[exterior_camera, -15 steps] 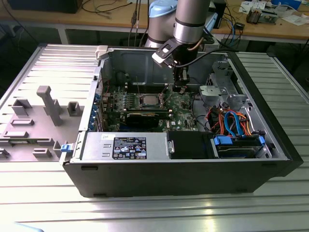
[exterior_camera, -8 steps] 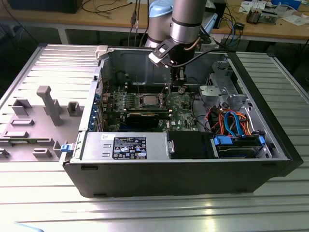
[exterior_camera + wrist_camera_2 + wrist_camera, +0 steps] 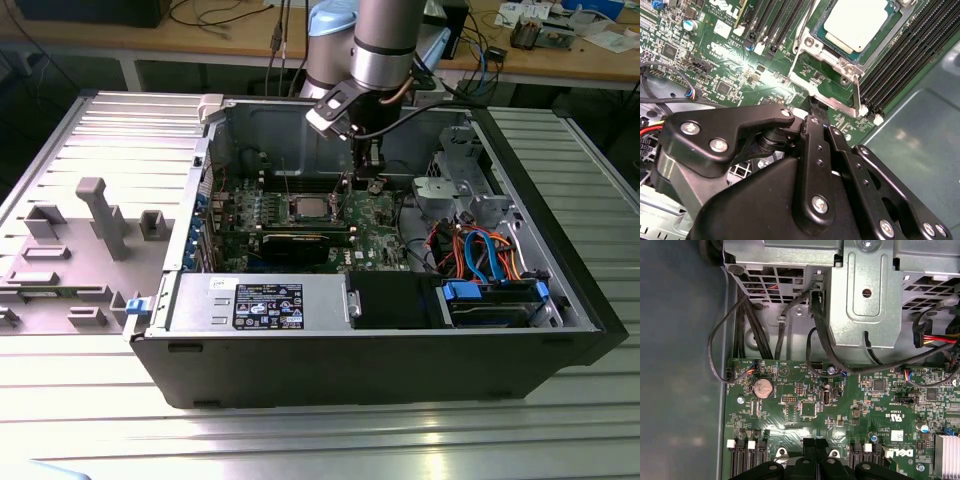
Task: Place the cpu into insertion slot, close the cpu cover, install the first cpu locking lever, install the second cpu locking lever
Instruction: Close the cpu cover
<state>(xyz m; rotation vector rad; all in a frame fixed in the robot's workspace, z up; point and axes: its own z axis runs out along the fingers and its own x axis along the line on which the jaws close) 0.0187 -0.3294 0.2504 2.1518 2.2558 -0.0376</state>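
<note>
**Q:** Where does the cpu (image 3: 857,22) lie?

**A:** It lies flat inside the insertion slot (image 3: 842,65), with its dull grey top uncovered.

**Q:** And the cpu cover (image 3: 827,95)?

**A:** It appears swung open. Its silvery frame stands off the insertion slot on the side facing the gripper, and green board shows through the cut-out.

**Q:** What is the state of the gripper (image 3: 816,107)?

**A:** Its fingers (image 3: 812,145) are drawn together with no visible gap. The tips sit just beside the cover's free edge, near the insertion slot. They do not pinch that edge; whether they touch it cannot be told. No loose part is seen between them.

**Q:** How should the cover be expected to handle?

**A:** As a judgement, it is thin, stiff sheet metal. It is probably light, swings from one side of the insertion slot, and is smooth enough to slip under a pad. The soundest place to take or press it is the solid bar at its free edge, farthest from the insertion slot, not across the cut-out.

**Q:** What is fragile nearby?

**A:** The cpu itself and the contacts under it are, so any contact belongs on the frame alone. The memory slots (image 3: 910,55) run close beside the insertion slot and leave little room to stray.
</note>
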